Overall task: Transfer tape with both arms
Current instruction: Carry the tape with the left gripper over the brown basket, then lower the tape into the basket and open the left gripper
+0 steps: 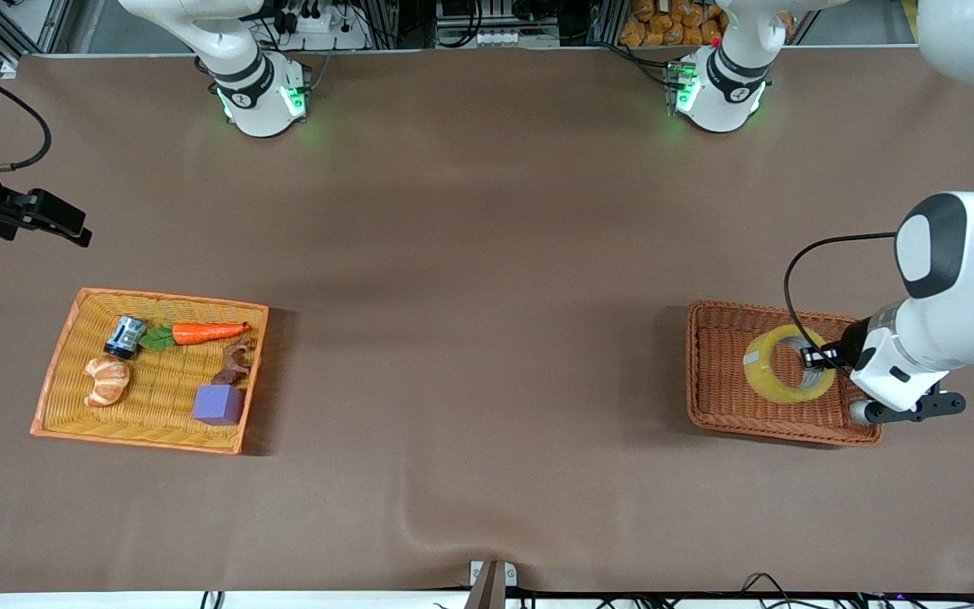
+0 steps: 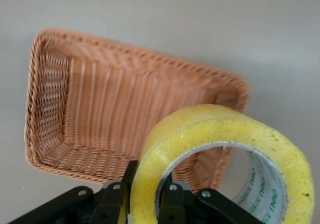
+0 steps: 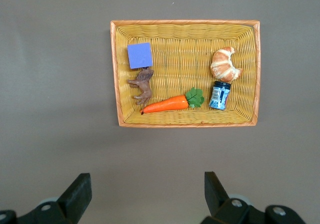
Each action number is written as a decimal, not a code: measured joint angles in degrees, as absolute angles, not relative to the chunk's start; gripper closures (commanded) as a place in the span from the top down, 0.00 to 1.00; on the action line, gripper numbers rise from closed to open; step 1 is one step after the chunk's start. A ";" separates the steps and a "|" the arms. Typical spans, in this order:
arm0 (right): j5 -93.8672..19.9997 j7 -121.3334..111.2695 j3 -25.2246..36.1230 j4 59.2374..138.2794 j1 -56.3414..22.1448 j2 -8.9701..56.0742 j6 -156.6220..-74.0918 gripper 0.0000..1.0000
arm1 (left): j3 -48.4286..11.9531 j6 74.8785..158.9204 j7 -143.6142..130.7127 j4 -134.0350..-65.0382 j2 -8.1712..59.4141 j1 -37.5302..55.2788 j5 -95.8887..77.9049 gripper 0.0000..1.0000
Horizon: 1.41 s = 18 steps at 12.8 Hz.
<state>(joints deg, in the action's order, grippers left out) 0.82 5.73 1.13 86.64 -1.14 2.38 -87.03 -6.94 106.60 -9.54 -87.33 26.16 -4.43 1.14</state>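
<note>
- The left gripper (image 1: pixel 817 355), at the front view's lower right, is clenching the tape (image 1: pixel 789 364) over the brown basket (image 1: pixel 711 372).
- The right gripper (image 3: pixel 145 194), at that view's upper left, is waiting with fingers spread.

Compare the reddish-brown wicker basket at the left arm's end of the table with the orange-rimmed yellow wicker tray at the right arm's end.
The reddish-brown wicker basket has deep walls; the orange-rimmed yellow wicker tray is shallow. The basket has only the yellow tape roll over it, gripped by the left gripper; the tray holds five small items, and the open right gripper hangs apart from it. Both are rectangular and woven.
</note>
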 measured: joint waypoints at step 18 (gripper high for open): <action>0.66 5.32 1.60 86.41 -0.38 2.34 -85.36 1.00 | -7.31 119.95 -7.90 -94.48 26.05 -10.11 5.76 1.00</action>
